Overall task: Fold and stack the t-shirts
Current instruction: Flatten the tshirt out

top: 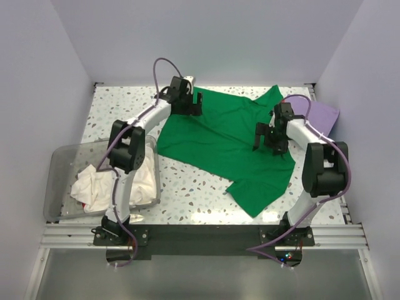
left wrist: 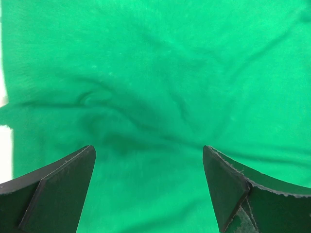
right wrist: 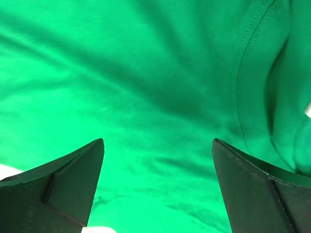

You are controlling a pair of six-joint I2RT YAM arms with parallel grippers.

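A bright green t-shirt (top: 222, 140) lies spread across the middle of the speckled table, wrinkled, with one sleeve pointing to the near right. My left gripper (top: 187, 104) hangs open over its far left part; the left wrist view shows only green cloth (left wrist: 155, 87) between the spread fingers (left wrist: 63, 189). My right gripper (top: 267, 139) stands open over the shirt's right side, with green cloth and a seam (right wrist: 243, 63) below it. A lavender-purple t-shirt (top: 322, 115) lies at the far right, partly under the green one. White t-shirts (top: 103, 184) sit crumpled in the bin.
A clear plastic bin (top: 62, 169) stands at the near left beside the left arm. The speckled table (top: 200, 187) shows bare in front of the green shirt. White walls close in the back and both sides.
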